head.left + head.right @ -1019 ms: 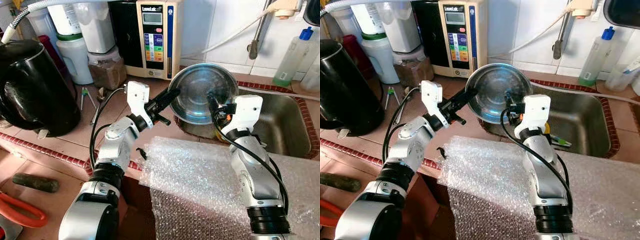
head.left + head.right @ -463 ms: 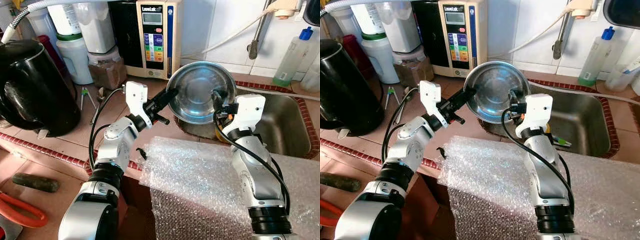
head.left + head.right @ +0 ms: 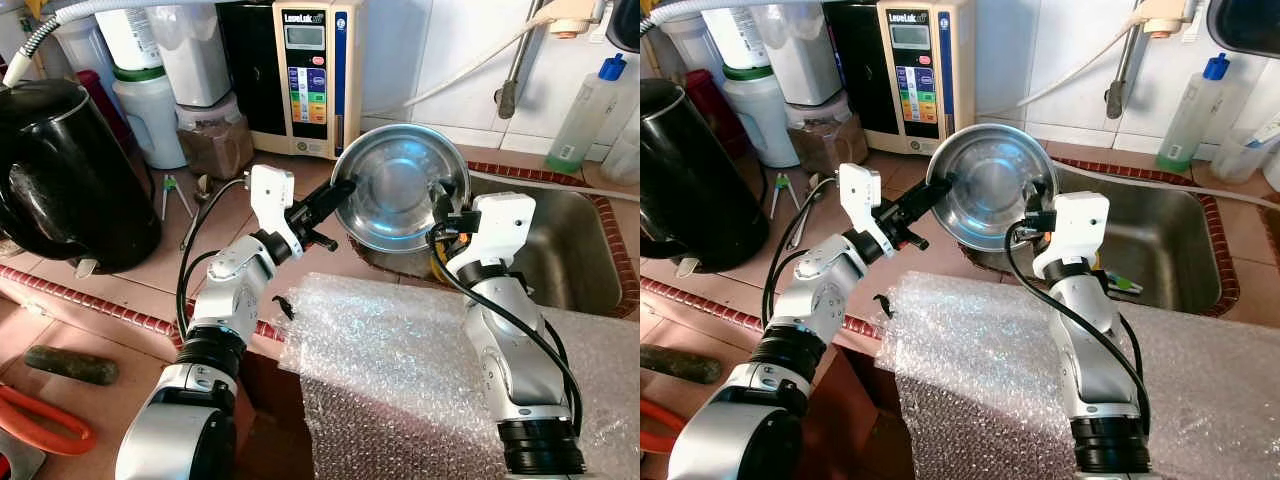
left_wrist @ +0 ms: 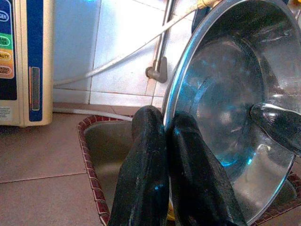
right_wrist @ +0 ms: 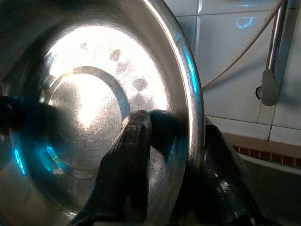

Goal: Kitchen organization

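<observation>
Left eye view: a black kettle (image 3: 65, 170) stands at the far left of the tiled desk (image 3: 120, 275). The left claw (image 3: 340, 190) pinches the left rim of the steel bowl (image 3: 400, 185), held tilted above the sink (image 3: 560, 250) edge; the right claw (image 3: 440, 200) clamps its right rim, one finger inside. Bubble wrap (image 3: 390, 370) lies nearest the robot

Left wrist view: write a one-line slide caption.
Left end effector pinching the rim of a tilted steel bowl above the sink.
</observation>
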Motion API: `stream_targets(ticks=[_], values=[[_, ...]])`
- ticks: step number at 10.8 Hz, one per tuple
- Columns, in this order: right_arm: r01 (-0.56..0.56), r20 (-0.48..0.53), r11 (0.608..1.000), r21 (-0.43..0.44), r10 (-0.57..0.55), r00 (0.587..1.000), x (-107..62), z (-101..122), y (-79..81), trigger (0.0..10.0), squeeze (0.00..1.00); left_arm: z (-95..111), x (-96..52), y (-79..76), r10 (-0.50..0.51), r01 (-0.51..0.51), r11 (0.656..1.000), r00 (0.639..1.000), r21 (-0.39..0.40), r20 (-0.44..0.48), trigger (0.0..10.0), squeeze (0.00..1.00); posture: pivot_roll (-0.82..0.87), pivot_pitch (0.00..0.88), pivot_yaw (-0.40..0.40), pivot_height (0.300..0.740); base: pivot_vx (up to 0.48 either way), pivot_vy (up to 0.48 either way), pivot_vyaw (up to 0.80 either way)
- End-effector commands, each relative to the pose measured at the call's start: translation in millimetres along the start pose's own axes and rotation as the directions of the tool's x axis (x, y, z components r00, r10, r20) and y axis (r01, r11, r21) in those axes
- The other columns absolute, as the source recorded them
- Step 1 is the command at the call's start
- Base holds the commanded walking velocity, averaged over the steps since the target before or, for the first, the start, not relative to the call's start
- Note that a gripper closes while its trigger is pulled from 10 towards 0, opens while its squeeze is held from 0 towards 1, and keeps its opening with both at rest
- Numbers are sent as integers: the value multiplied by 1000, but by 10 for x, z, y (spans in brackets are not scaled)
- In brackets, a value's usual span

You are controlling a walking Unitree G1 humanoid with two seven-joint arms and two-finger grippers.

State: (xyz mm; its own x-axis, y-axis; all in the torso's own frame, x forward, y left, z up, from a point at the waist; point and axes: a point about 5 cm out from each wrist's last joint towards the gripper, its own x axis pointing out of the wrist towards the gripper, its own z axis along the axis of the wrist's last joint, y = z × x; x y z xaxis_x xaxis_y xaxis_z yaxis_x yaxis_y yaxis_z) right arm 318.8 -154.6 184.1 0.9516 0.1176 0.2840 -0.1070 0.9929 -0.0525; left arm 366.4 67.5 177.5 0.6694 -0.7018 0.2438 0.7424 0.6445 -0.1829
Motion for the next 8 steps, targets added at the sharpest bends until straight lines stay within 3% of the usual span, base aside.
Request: stream_targets(ticks=[1,2,4,6,8], values=[[85,-53,996,-23,-86,995,-8,-75,-116,0,0,-11,95,-166,-103,104,994,994,40,-22,2039,0,-19,0,89,740,0,0,0],[95,-51,995,-25,-97,994,-14,-74,-142,0,0,-15,97,-171,-104,105,994,994,39,-23,2784,0,-21,0,86,740,0,0,0],[121,-53,992,-34,-123,991,-19,-74,-205,0,0,-33,97,-210,-144,144,989,989,22,-30,10000,0,-24,0,83,740,0,0,0],[160,-57,986,-56,-163,985,-25,-86,-281,0,0,-49,98,-234,-149,149,989,989,-3,-23,10000,1000,-27,0,83,740,0,0,0],[222,-57,972,-83,-227,972,-38,-96,-409,0,0,-77,75,-242,-182,181,983,982,-32,-51,10000,1000,-27,0,85,740,0,0,0]])
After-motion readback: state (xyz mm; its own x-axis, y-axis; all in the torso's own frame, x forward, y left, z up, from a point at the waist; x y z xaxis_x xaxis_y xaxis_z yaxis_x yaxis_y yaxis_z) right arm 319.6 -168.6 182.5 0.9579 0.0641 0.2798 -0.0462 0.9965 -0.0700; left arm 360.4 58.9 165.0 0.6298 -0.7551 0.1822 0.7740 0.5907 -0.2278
